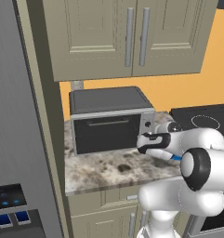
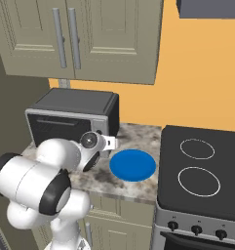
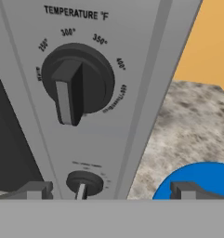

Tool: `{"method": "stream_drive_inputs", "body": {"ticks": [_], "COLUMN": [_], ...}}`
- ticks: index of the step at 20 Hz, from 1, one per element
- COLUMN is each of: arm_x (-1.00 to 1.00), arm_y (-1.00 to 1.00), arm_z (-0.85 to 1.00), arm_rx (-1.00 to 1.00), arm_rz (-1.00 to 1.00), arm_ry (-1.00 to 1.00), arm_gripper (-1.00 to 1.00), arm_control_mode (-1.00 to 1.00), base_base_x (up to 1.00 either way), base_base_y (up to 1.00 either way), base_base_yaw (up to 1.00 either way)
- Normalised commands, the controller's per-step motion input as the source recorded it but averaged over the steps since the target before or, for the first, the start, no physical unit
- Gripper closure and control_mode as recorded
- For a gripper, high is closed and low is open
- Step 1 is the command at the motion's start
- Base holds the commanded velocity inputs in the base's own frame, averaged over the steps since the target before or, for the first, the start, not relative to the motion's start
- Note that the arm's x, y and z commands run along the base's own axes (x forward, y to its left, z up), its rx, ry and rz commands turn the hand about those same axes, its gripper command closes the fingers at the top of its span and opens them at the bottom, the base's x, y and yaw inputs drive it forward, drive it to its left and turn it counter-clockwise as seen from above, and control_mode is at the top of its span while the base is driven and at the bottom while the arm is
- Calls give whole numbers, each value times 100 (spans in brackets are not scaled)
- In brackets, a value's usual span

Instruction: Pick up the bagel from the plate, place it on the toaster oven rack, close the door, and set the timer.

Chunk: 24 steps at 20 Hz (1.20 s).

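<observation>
While my arm reaches forward over the counter (image 1: 99, 169), my pincer (image 3: 111, 190) stands wide before the toaster oven (image 1: 111, 118) panel, its fingertips flanking the lower knob (image 3: 84, 183). Its door (image 1: 106, 133) is shut. Beside it, the plate (image 2: 132, 165) lies bare.

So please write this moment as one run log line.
stage: set timer | gripper: open, facing control panel | lower knob: between fingertips, untouched | door: closed | plate: bare

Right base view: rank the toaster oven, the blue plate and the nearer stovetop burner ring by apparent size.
1. toaster oven
2. blue plate
3. nearer burner ring, close to the plate; nearness makes this unsure.
</observation>
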Motion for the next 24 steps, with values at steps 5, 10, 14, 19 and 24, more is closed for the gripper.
{"method": "stream_drive_inputs", "body": {"ticks": [5,10,14,19,24], "arm_x": [0,0,0,0,0], "arm_y": [0,0,0,0,0], "arm_z": [-1,0,0,-6,-16], "arm_rx": [0,0,0,0,0], "arm_rz": [-5,-4,-3,-2,0], "arm_ry": [0,0,0,0,0], "arm_gripper": [-100,-100,-100,-100,-100], "arm_control_mode": [-100,-100,-100,-100,-100], "base_base_x": [0,0,0,0,0], "base_base_y": [0,0,0,0,0], "base_base_yaw": [0,0,0,0,0]}}
